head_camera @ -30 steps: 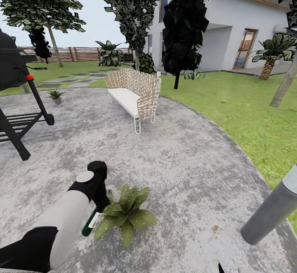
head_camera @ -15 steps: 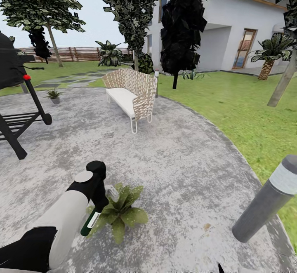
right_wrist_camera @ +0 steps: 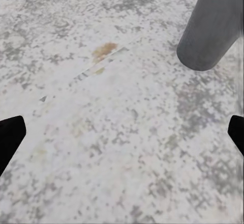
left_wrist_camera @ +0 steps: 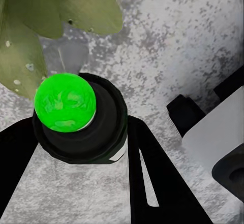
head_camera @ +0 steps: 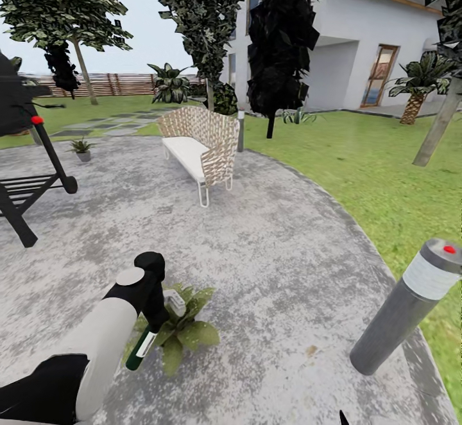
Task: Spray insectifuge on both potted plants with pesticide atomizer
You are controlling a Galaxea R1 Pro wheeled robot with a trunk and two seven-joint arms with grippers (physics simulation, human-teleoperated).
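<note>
My left gripper (head_camera: 154, 323) is shut on the pesticide atomizer (head_camera: 140, 349), a slim dark green bottle with a white label that slants down toward the stone patio. In the left wrist view the atomizer (left_wrist_camera: 81, 127) is seen end-on with a bright green round tip, clamped between black fingers (left_wrist_camera: 157, 183). A broad-leaved potted plant (head_camera: 186, 330) sits right beside and partly under the bottle; its leaves (left_wrist_camera: 30, 31) show ahead of the tip. A thinner potted plant (head_camera: 81, 149) stands far off by the grill. My right gripper (right_wrist_camera: 123, 135) hangs open over bare patio.
A black grill (head_camera: 22, 149) with a red knob stands at the left. A wicker bench (head_camera: 202, 146) sits mid-patio. A grey bollard (head_camera: 401, 312) rises at the right near the lawn edge, its base (right_wrist_camera: 213, 26) close to my right gripper. Trees, a house and a fence lie beyond.
The whole view has shifted, so the camera moved: the plant, bench and grill slid left in the picture and the bollard's top came into view. The left gripper still holds the atomizer.
</note>
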